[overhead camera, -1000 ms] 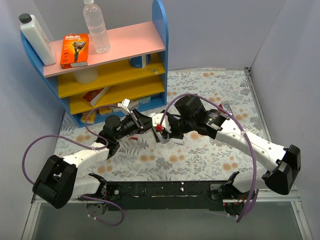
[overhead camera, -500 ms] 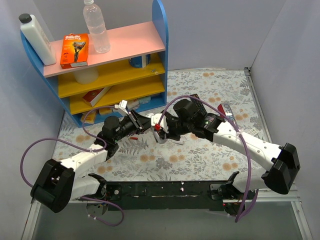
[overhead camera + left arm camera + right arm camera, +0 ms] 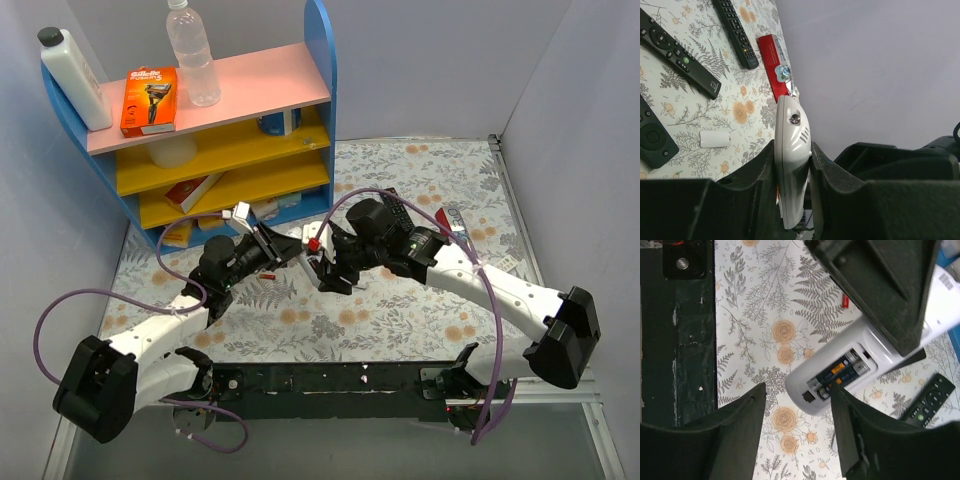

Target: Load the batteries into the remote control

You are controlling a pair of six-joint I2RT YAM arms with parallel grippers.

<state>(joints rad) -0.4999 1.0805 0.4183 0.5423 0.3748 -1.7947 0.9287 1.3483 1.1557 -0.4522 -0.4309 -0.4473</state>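
The left arm (image 3: 160, 320) and right arm (image 3: 500, 285) bend toward the middle. The left gripper (image 3: 792, 150) squeezes the remote (image 3: 791, 172). The right gripper (image 3: 797, 388) is spread wide, holding nothing.

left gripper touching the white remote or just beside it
Touching. The left wrist view shows the left gripper clamped on the white remote, a finger flush against each side.

A fixed camera high behind overlooks the whole desk (image 3: 430, 170), while both wrist cameras closely frame the remote control (image 3: 792, 160) from different sides.
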